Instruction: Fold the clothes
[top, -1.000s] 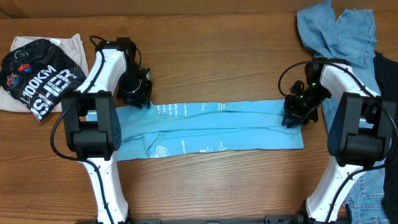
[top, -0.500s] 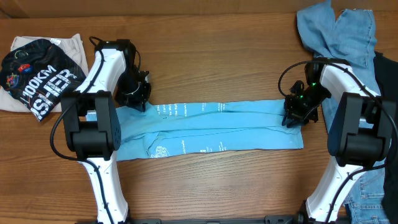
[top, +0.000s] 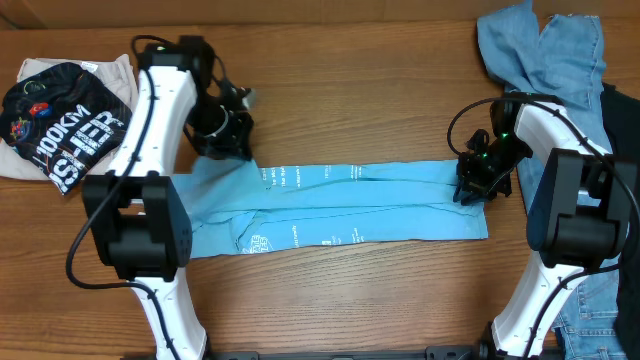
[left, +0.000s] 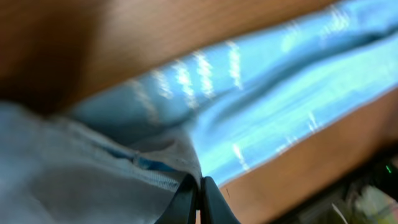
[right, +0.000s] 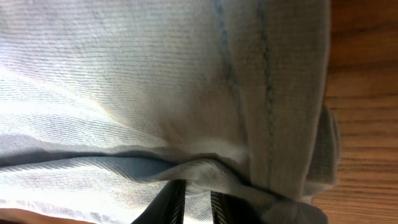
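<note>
**Risking a slip at two thin grips**

Holding the shirt, a long folded strip lying across the table, by both ends. At the left, pinching the raised far corner with the left gripper, closed tight on a mere sliver of hem: risking a slip under any sideways pull. At the right, clamping bunched cloth in the right gripper, nearly closed: risking dragging the lengthwise folds open, or skewing the strip, through uneven pulling.
</note>
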